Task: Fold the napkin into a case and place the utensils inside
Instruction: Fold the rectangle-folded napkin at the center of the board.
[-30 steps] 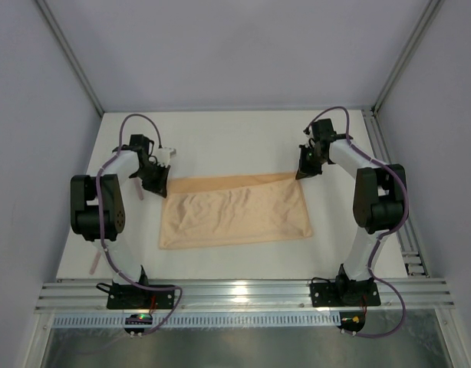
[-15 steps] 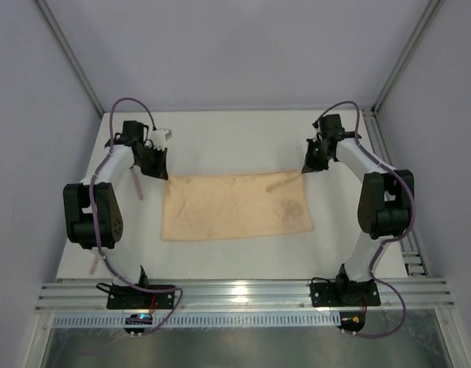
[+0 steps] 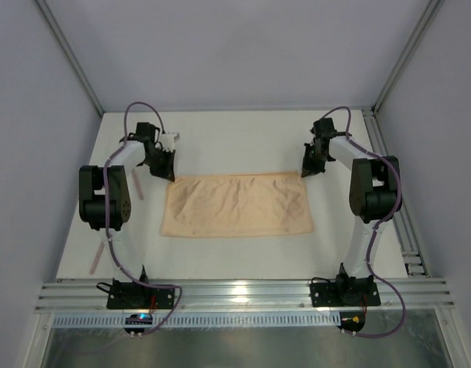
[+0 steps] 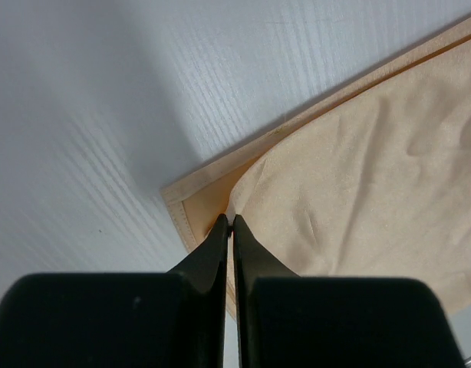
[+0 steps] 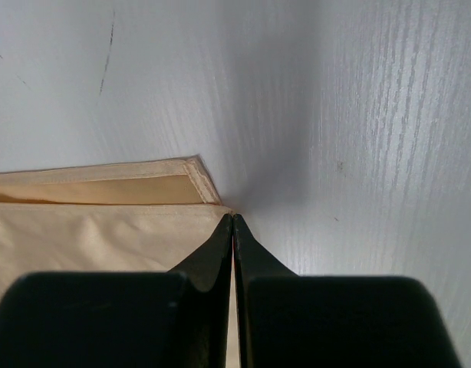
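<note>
Napkin (image 3: pixel 237 205) lies flat on the white table (image 3: pixel 243 138), doubled over into a wide rectangle with its long sides running left to right, about midway between the two arms. Surface is lightly wrinkled. In both wrist views the top layer stops a little short of the bottom one, so a strip of the lower layer's hemmed edge shows beyond it on the far side. Left gripper (image 3: pixel 168 170) sits at the far-left corner of the napkin (image 4: pixel 358 176). Seen from its own wrist, the left gripper (image 4: pixel 230 222) has its black fingers pressed together with no gap, the tips nipping the top layer's corner, which curls up slightly to meet them. Right gripper (image 3: pixel 306 170) sits at the far-right corner. In its wrist view the right gripper (image 5: pixel 232 218) is likewise closed tight, tips meeting right on the top layer's corner of the napkin (image 5: pixel 90 230), with the lower layer's corner lying just past them. Two pale pink utensils lie off to the left, apart from the cloth: one utensil (image 3: pixel 137 185) between the left arm and the napkin's left edge, the other utensil (image 3: pixel 97 257) nearer the table's left rim (heads too small to make out).
</note>
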Tool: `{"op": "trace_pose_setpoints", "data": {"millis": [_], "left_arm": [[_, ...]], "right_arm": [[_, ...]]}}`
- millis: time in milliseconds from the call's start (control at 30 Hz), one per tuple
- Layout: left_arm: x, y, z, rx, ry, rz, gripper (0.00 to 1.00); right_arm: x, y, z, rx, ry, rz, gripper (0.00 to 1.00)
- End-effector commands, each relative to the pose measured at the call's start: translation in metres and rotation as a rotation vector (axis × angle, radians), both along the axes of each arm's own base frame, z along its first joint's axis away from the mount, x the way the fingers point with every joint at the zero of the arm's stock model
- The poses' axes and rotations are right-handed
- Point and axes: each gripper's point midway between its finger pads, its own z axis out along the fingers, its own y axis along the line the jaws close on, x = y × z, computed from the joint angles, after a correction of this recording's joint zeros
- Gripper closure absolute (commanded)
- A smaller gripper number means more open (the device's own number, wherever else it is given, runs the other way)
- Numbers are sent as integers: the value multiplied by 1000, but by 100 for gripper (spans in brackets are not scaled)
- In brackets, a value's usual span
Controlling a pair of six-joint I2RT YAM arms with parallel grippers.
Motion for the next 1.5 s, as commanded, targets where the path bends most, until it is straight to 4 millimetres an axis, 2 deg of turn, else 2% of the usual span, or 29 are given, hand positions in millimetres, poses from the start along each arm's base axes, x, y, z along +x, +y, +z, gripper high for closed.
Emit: {"op": "trace_pose_setpoints", "data": {"millis": [0, 233, 433, 600, 700, 800, 1133, 1467], "left_arm": [[17, -1, 7, 9, -60, 8, 100], [23, 0, 8, 16, -73, 11, 100], [26, 1, 15, 27, -95, 13, 100], [24, 2, 24, 25, -104, 23, 100], [20, 0, 35, 15, -116, 18, 100], [14, 3, 38, 31, -121, 12, 100], [9, 9, 14, 65, -68, 26, 100], [14, 11, 4, 79, -53, 20, 100]], "right_arm": [[16, -7, 13, -28, -52, -30, 97], [26, -4, 24, -15, -85, -29, 97], [38, -1, 42, 5, -131, -27, 97], [44, 7, 47, 43, -141, -17, 97], [46, 11, 43, 56, -132, -9, 97], [50, 11, 40, 57, -130, -10, 97], [61, 12, 11, 47, -71, -6, 97], [62, 11, 6, 46, -66, -19, 97]]}}
